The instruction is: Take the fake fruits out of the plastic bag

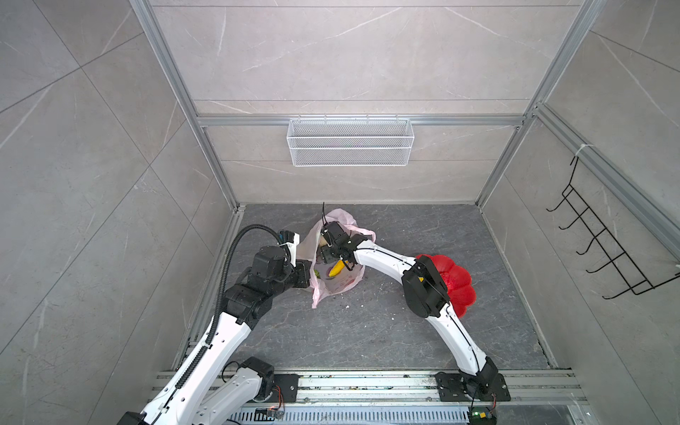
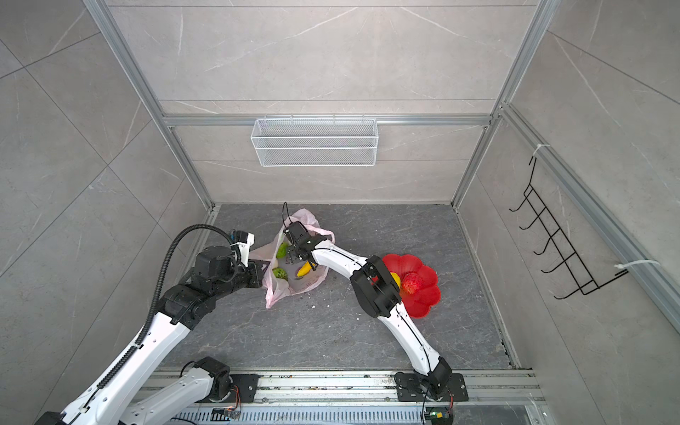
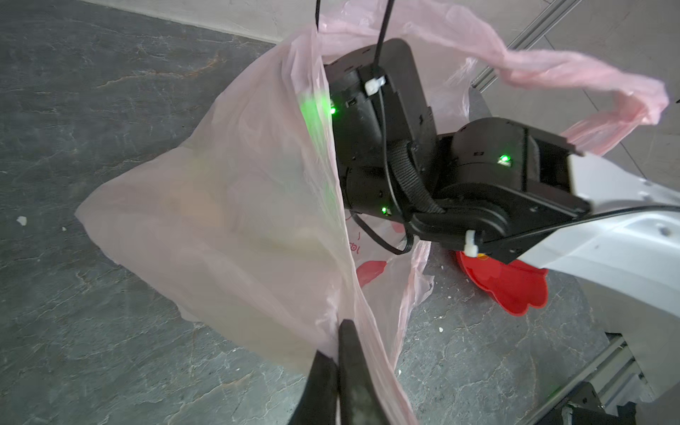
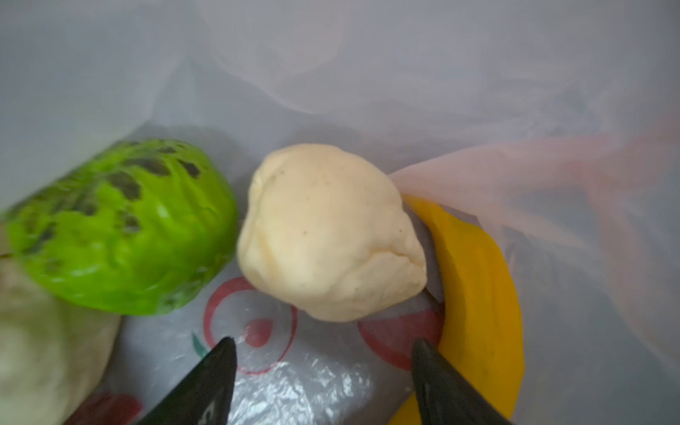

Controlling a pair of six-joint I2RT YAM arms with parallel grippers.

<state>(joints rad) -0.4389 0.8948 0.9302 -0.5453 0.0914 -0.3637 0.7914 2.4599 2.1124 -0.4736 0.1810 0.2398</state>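
- We see the plastic bag (image 1: 344, 285) (image 2: 305, 283) (image 3: 239, 220) lying on the dark stone desk (image 1: 368, 331), left of centre, with its mouth held open towards the camera head.
- The left tool (image 3: 336, 342) is pinched tight on the bag's near rim, with the thin pink film gathered between its fingers.
- The right tool (image 4: 323, 342) is down inside the bag. Its fingers stand wide apart and hold nothing.
- Just ahead of those fingertips sits a cream lump (image 4: 331, 235), and we cannot tell whether either tip touches it.
- Beside the lump on one side lies a bumpy green fruit (image 4: 121, 228) (image 2: 282, 250). On the other side the banana (image 4: 478, 294) (image 1: 336, 269) (image 2: 304, 269) curves along the bag wall.
- A second green fruit (image 2: 279, 273) rests near the bag's left rim.
- A pale blurred shape at the edge of the right wrist view may be another lump.
- The red flower-shaped plate (image 2: 423, 294) (image 1: 460, 287) (image 3: 507, 287) sits well to the right of the bag, partly behind the right arm.
- On the plate we see a red fruit (image 2: 412, 283) and a yellow lump (image 2: 395, 277).
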